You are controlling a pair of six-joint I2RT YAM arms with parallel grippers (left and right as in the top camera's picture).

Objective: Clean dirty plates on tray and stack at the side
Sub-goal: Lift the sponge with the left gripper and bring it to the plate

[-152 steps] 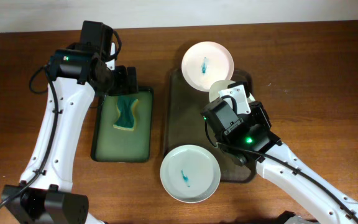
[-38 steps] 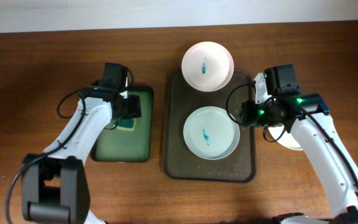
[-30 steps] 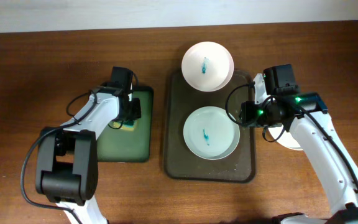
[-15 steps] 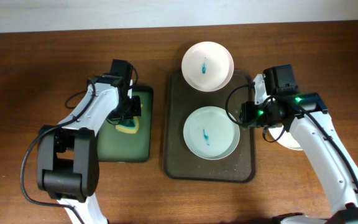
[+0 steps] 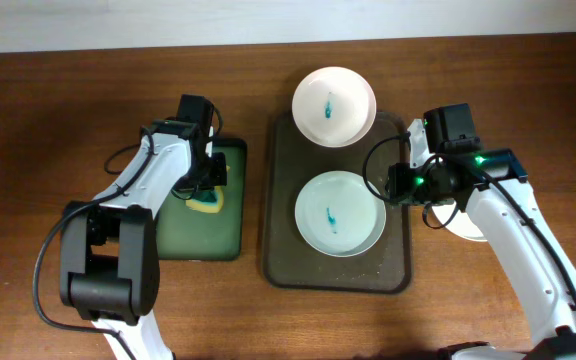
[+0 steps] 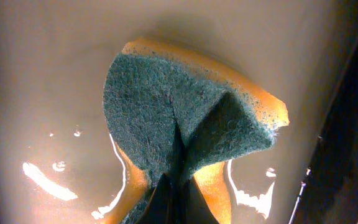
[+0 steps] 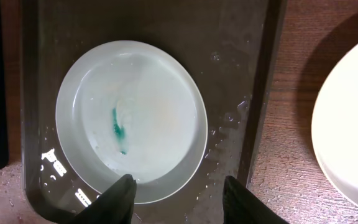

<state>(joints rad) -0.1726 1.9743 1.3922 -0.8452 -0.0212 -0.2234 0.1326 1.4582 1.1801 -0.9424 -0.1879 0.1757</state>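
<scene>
Left wrist camera is showing my left gripper (image 6: 178,198) pinching the folded sponge (image 6: 185,112) over yellowish liquid (image 6: 42,93); my right gripper (image 7: 179,188) is hovering partly open, empty, above a smeared plate (image 7: 160,93) lying on the tray (image 7: 257,112).

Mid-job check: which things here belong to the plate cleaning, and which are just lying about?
Job: tray; smeared plates, one at its middle, one at its far end; plate to its right; sponge; green tray of liquid.
Lying about: nothing else in view.
</scene>
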